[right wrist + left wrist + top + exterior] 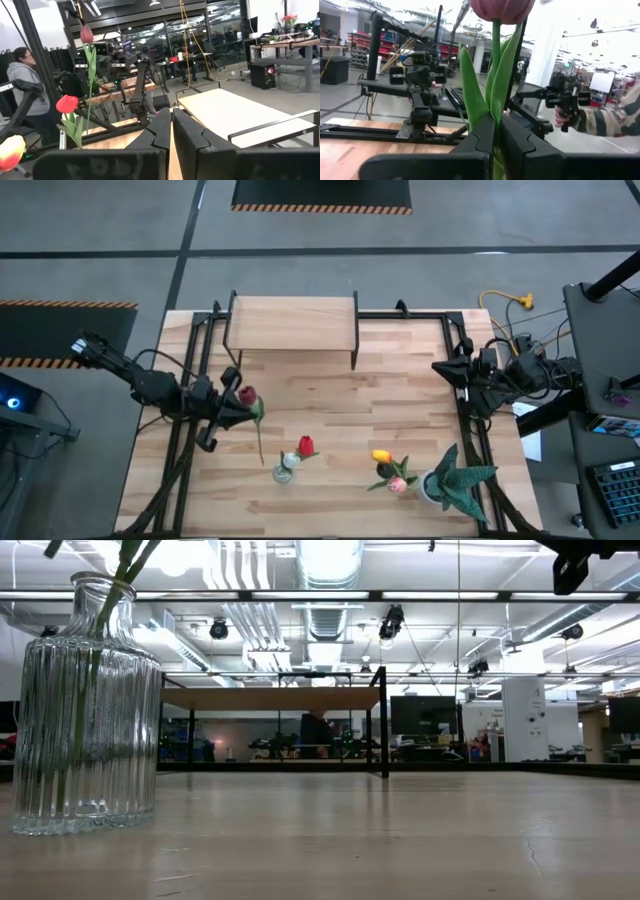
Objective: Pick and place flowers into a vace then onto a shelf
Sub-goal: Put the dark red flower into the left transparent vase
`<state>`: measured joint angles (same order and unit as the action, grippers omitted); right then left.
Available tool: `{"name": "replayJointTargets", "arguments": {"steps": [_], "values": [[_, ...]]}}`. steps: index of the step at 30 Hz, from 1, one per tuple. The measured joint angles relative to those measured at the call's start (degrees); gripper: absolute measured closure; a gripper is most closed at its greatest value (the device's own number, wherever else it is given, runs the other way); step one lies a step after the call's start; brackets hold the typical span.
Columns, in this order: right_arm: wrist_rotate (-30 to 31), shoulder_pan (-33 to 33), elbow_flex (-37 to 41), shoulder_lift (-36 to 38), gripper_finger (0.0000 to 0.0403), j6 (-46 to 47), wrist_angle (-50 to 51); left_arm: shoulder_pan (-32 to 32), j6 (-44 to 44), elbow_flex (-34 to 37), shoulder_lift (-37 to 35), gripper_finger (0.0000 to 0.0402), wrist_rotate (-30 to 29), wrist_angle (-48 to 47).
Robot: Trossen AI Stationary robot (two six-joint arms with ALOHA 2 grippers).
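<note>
My left gripper (232,406) is shut on a dark pink tulip (247,395), whose head (502,10) stands above the fingers. It hovers over the table's left middle, left of a ribbed glass vase (285,472) that holds a red tulip (305,446). The low view shows the vase (85,710) standing on the table with green stems in it. A yellow tulip (380,455) and a pink one (397,483) are near the front right. The shelf (292,325) stands at the far edge. My right gripper (170,125) waits shut over the right edge. My left gripper pinches the tulip's stem and leaves (495,107) between its two fingers, some way below the head. The flower stands roughly upright in the hold, head up, lifted clear of the table. Its long stem (260,440) trails below the fingers toward the near edge.
A spiky green plant in a white pot (450,480) stands at the near right corner. Black frame rails (190,380) run along both table sides. A person (20,85) stands beyond the table's left side, and a hand with a device (565,112) shows beyond the right side.
</note>
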<state>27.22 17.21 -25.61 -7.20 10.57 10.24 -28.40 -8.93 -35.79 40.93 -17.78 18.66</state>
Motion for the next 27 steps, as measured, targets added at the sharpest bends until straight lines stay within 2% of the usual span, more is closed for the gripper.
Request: {"name": "replayJointTargets", "arguments": {"steps": [7, 17, 23, 27], "values": [[1.36, 0.00, 0.00, 0.00, 0.0390, 0.00, -0.20, 0.00, 0.00, -0.09, 0.48, 0.0401, 1.33, 2.11], [1.49, 0.00, 0.00, -0.09, 0.0390, 1.36, -0.74, 0.02, 0.45, 2.65, 6.08, 0.0401, 1.38, 10.41], [1.46, 0.00, 0.00, -0.09, 0.0390, 1.46, -0.66, 0.02, 4.01, 2.84, 8.26, 0.0401, 1.38, 15.49], [1.46, 0.00, 0.00, -0.09, 0.0390, 1.45, -0.63, 0.02, 4.11, 2.84, 9.65, 0.0401, 1.39, 16.27]]}}
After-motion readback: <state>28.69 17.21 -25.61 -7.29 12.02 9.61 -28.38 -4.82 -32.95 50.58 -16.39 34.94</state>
